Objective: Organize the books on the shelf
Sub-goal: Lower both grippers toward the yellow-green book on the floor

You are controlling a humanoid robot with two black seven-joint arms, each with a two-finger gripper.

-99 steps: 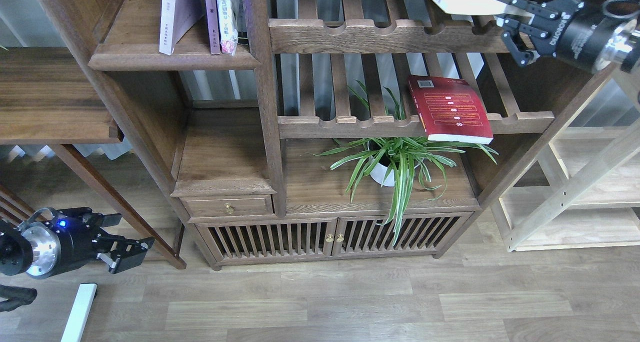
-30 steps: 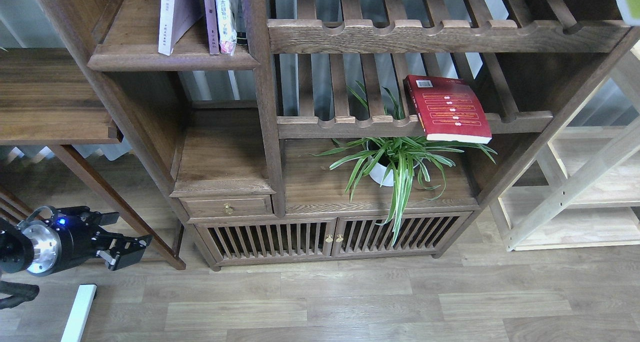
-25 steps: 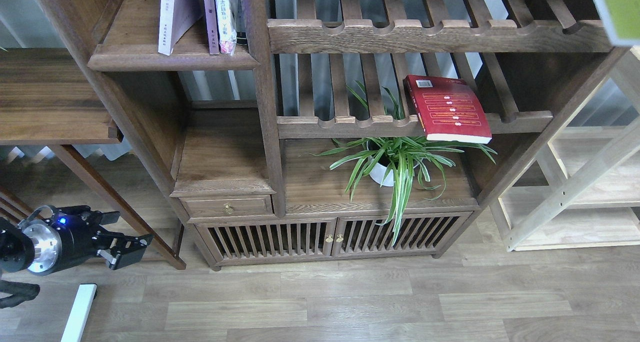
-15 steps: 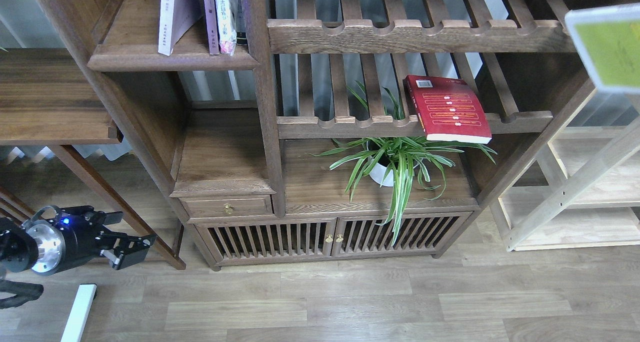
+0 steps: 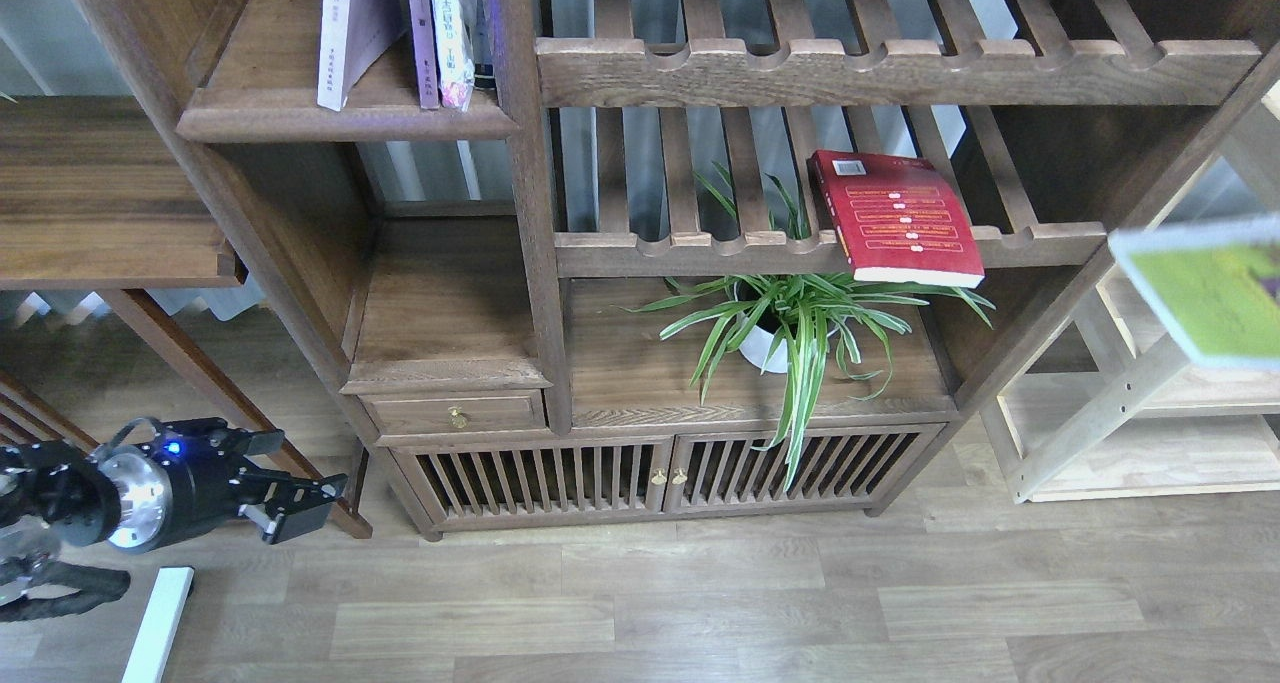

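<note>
1. Yellow-green book [image 5: 1205, 288] hangs blurred at the right edge of view, off any board, in front of the pale rack [image 5: 1120, 403]; prob. carried, but the R gripper is out of view, so can't tell its grip.
2. L gripper [image 5: 285, 498] is low by the floor, holding nothing, fingers a bit apart; moving a little.
3. Red book [image 5: 895, 218] lies flat on the slatted rack [image 5: 830, 248], right end, overhanging the front rail above the plant [image 5: 790, 323].
4. Lavender-white book [image 5: 350, 28] leans on the shelf [image 5: 345, 123], near the middle, beside thin books [image 5: 440, 33] at the right end; room to its left for more.
</note>
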